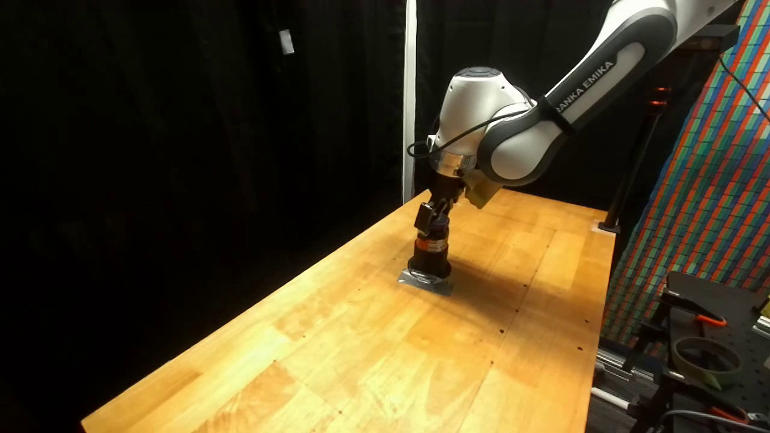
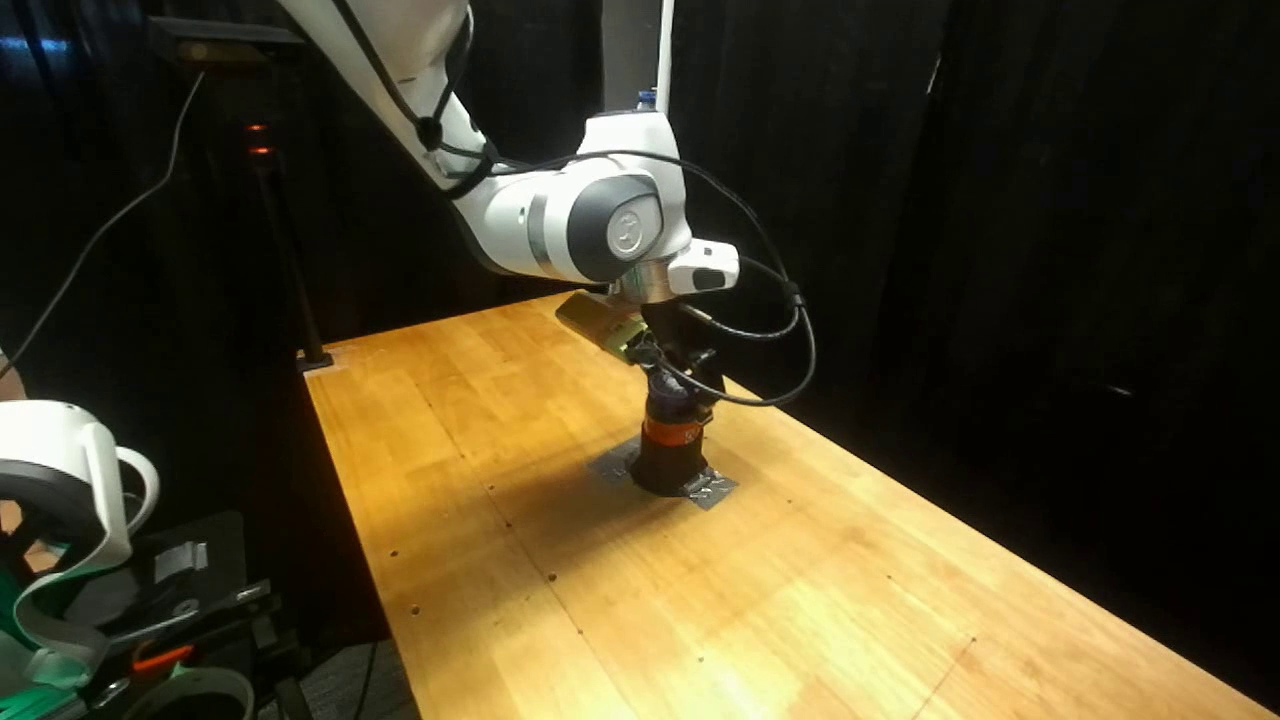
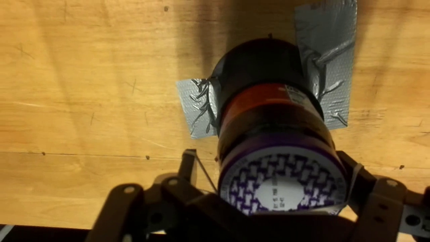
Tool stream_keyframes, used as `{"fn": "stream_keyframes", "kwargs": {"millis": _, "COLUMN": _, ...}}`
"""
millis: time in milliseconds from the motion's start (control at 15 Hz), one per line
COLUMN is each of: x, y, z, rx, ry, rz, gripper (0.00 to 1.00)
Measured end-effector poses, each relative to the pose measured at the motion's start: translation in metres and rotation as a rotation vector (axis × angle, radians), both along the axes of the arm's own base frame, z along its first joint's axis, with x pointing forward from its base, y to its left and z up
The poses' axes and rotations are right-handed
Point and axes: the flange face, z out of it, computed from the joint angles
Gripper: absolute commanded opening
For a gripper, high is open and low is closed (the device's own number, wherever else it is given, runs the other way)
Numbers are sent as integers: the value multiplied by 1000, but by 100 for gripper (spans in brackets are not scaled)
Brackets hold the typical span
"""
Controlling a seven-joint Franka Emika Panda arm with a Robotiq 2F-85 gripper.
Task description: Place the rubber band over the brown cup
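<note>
Gripper (image 3: 267,159) spread wide, rubber band (image 3: 205,173) stretched on its fingers (image 3: 187,168), brown cup (image 3: 275,119) upright on the worktop (image 3: 100,101) below, cup top between the fingers.

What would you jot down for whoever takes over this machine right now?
Gripper: open, fingers on either side of the top of the brown cup.
Rubber band: stretched between the fingers, at the lid.
Cup: upright on the table, grey tape at two sides of its base.
Done: band brought to the cup.
Left: probably settle it around the cup, then free the fingers; I can't tell whether it already encircles the lid.
</note>
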Motion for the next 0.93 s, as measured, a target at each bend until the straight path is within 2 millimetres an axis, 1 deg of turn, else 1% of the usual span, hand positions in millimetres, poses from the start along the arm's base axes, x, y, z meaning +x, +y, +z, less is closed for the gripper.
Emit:
{"fn": "stream_keyframes", "kwargs": {"millis": 467, "x": -19, "y": -5, "z": 10, "rx": 4, "ry": 10, "rz": -6, "gripper": 100}}
{"fn": "stream_keyframes", "kwargs": {"millis": 933, "x": -33, "y": -11, "z": 8, "rx": -11, "ry": 49, "rz": 14, "gripper": 100}}
